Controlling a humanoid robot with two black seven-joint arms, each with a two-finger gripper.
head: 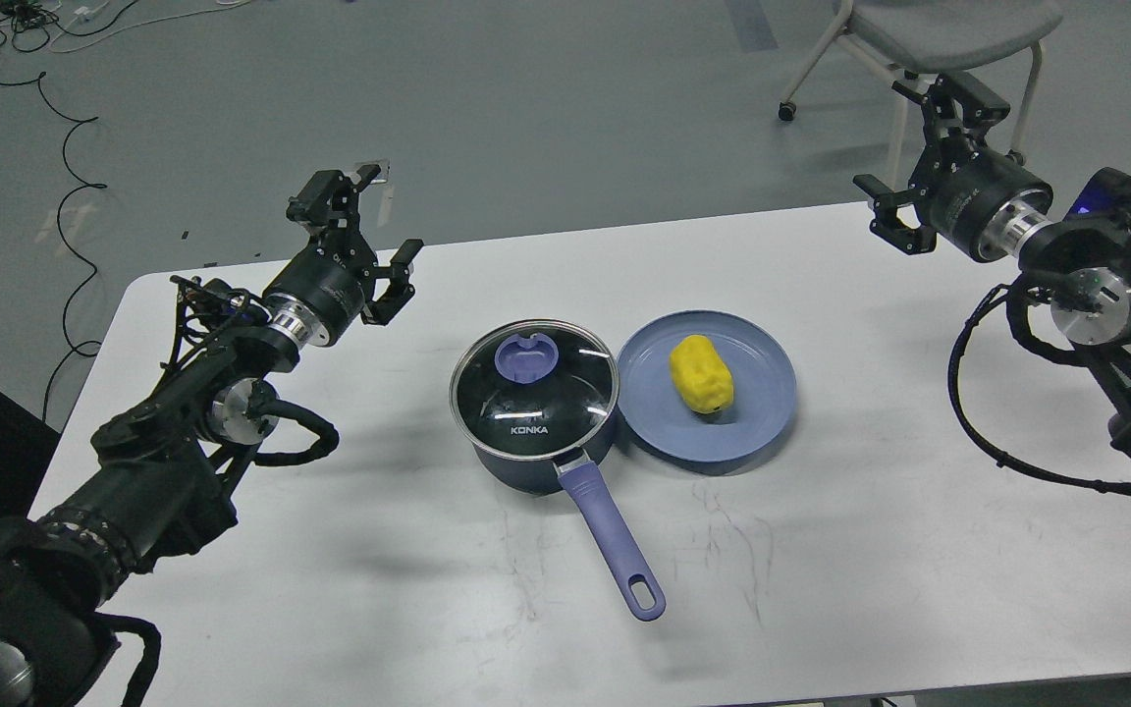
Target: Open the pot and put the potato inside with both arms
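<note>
Head view: small dark navy pot (536, 432) with glass lid (533, 381) on, mid white tabletop (330, 550), touching blue plate (762, 393) holding yellow lumpy potato (701, 374). Left gripper (369, 236) open, empty, nearer the lid. Right gripper (919, 167) open, empty, nearer the potato.

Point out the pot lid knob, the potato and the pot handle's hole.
lid knob (526, 357), head view, centre of the purple knob on the glass lid
potato (701, 374), head view, middle of its yellow body
handle hole (643, 592), head view, slot at the lavender handle's end
</note>
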